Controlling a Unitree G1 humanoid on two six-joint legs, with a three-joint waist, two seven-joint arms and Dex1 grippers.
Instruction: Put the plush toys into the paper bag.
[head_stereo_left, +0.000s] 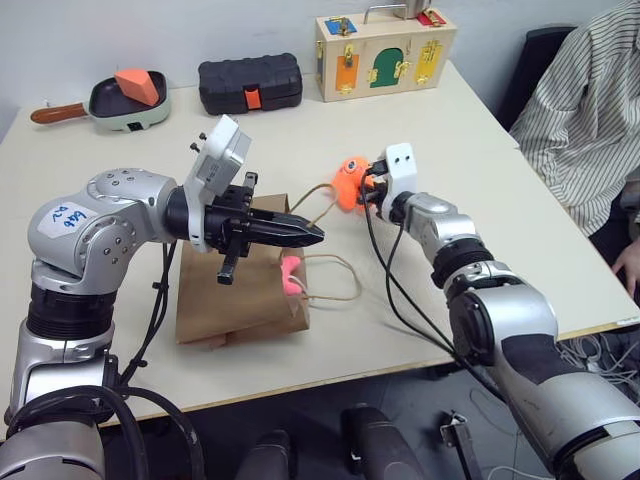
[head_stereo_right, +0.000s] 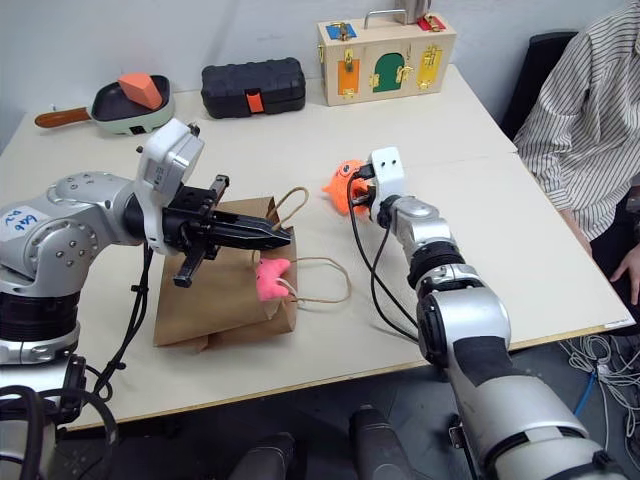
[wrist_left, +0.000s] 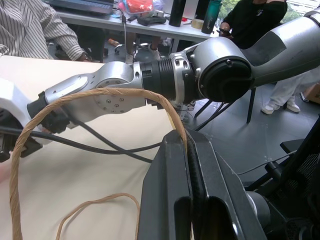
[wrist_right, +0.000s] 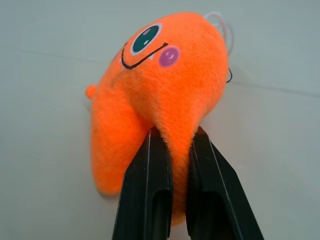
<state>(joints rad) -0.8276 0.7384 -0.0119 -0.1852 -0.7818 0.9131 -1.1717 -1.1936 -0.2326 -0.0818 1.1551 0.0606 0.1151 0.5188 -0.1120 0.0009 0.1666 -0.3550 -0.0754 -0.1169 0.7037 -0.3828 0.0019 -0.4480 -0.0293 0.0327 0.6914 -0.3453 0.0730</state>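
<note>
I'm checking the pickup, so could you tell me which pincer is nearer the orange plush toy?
Right. The right pincer is shut on the orange plush toy. The left pincer is off to the toy's side, pinching a cord handle of the paper bag.

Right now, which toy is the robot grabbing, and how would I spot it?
Look at the big beige table, then just past the brown paper bag lying near its middle. The orange plush toy sits there, pinched in the right gripper. It is fuzzy with one big eye, unlike the pink plush toy at the bag's mouth.
</note>
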